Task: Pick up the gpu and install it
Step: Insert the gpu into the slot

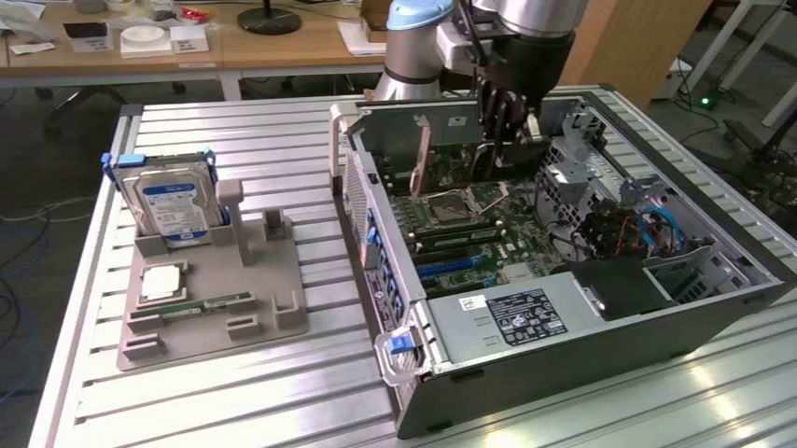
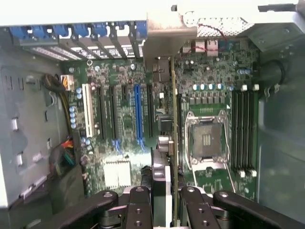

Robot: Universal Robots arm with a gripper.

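Gpu, thin dark flat card with silver end bracket (image 2: 174,119): my pincer (image 2: 164,202) pinching it edge-on above green motherboard (image 2: 126,121). Keep card upright, push straight down, even force.

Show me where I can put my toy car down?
Bare table shows on the camera's side of the grey holder, and a strip runs between holder and computer case. Inside the case it is crowded: the pincer grips the gpu there.

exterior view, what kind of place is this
Likely a robotics lab or workshop: a robot arm holds a gpu inside an open PC case on a slatted metal table, with desks behind.
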